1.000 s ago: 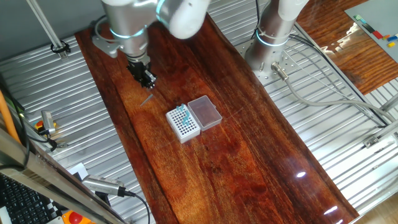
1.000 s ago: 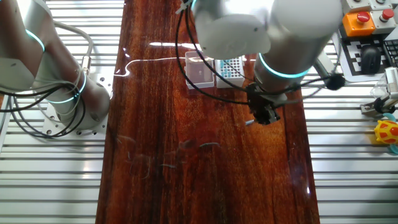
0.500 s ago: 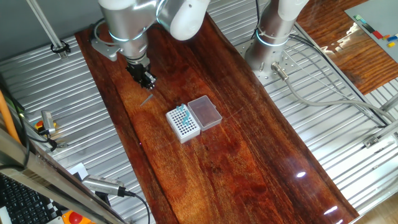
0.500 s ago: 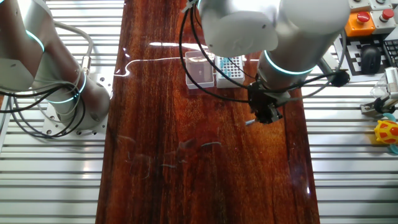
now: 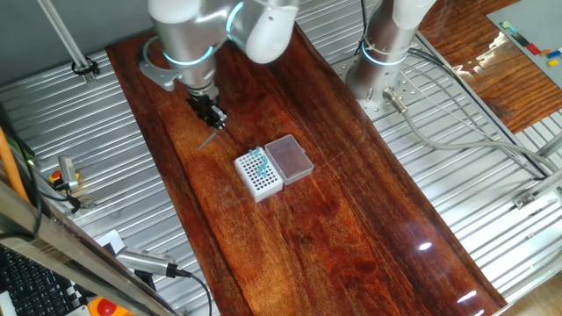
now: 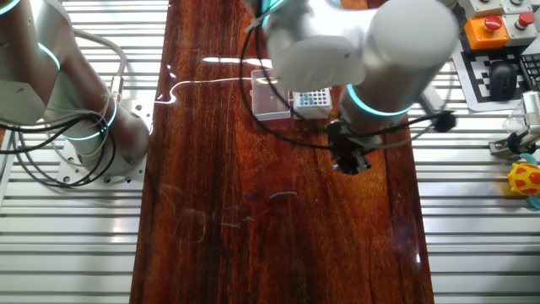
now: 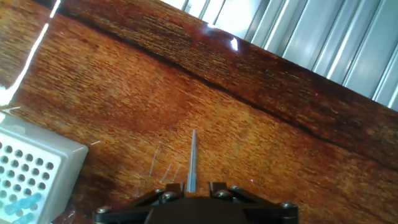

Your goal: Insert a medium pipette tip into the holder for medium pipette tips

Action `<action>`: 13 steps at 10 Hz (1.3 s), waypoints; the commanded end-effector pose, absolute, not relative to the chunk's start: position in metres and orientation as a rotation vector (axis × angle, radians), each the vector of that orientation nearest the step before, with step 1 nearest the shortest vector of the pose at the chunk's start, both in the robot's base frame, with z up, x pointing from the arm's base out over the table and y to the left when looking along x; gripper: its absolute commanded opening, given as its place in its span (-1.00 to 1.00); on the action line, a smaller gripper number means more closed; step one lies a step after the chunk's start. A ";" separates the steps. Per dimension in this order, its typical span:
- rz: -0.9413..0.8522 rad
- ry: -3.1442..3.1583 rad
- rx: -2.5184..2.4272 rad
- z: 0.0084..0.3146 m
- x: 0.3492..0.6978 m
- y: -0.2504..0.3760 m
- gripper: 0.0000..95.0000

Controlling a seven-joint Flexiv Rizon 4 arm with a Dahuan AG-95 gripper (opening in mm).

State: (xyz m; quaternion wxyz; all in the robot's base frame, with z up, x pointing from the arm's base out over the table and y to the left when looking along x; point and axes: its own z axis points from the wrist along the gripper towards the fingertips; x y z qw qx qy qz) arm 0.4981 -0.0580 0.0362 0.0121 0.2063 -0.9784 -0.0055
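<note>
The medium pipette tip (image 7: pixel 191 160) is a thin pale bluish sliver on the dark wood table, its narrow end pointing away from the hand. It also shows in one fixed view (image 5: pixel 208 140). My gripper (image 7: pixel 196 185) stands over its wide end, the jaws a little apart, with a gap between the tip and the right finger. The gripper (image 5: pixel 215 118) is up and left of the holder (image 5: pixel 258 174), a white box with a grid of holes and a clear lid (image 5: pixel 289 159). In the other fixed view the gripper (image 6: pixel 348 160) hides the tip.
The holder's corner (image 7: pixel 37 163) shows at the lower left of the hand view, with a few blue tips (image 7: pixel 22 205) seated in it. A second arm's base (image 5: pixel 378 66) stands at the table's far edge. Ribbed metal panels (image 7: pixel 323 43) border the wood.
My gripper has shifted a little toward the holder and over the tip. The tip has stayed where it was on the table.
</note>
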 end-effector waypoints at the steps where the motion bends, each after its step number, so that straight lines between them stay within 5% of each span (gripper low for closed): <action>1: -0.036 -3.055 0.646 0.035 0.499 -0.058 -0.60; 13: -0.039 -3.086 0.698 0.022 0.503 -0.062 -0.60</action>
